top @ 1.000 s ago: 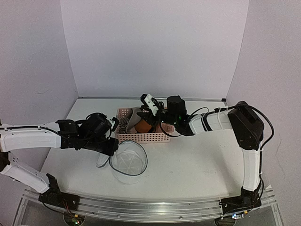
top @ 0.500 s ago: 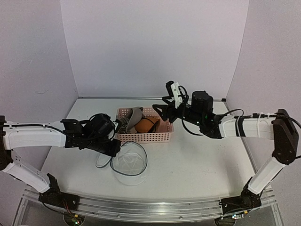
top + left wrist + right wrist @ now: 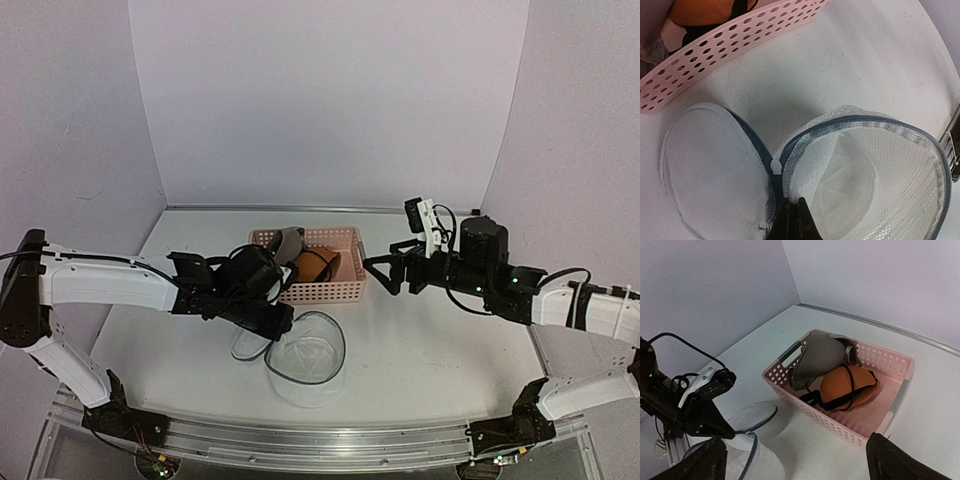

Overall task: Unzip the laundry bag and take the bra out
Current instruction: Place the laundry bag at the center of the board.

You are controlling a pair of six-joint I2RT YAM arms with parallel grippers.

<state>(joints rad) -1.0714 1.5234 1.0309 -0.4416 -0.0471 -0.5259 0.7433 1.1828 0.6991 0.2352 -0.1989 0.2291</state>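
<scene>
On the bench, a pink basket w/ orange bra inside is seen; the laundry bag, unzipped, is set at its 6 o'clock. Bag rim is pinched by the closed left tool; right tool, at basket's 3 o'clock, is spread wide, nothing held.

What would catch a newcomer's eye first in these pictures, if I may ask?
The pink basket in the middle draws the eye first, with an orange bra and a grey bra lying in it. In front of it the white mesh laundry bag lies unzipped, its rim pinched by the left hand, while the right hand stands open and empty beside the basket.
</scene>
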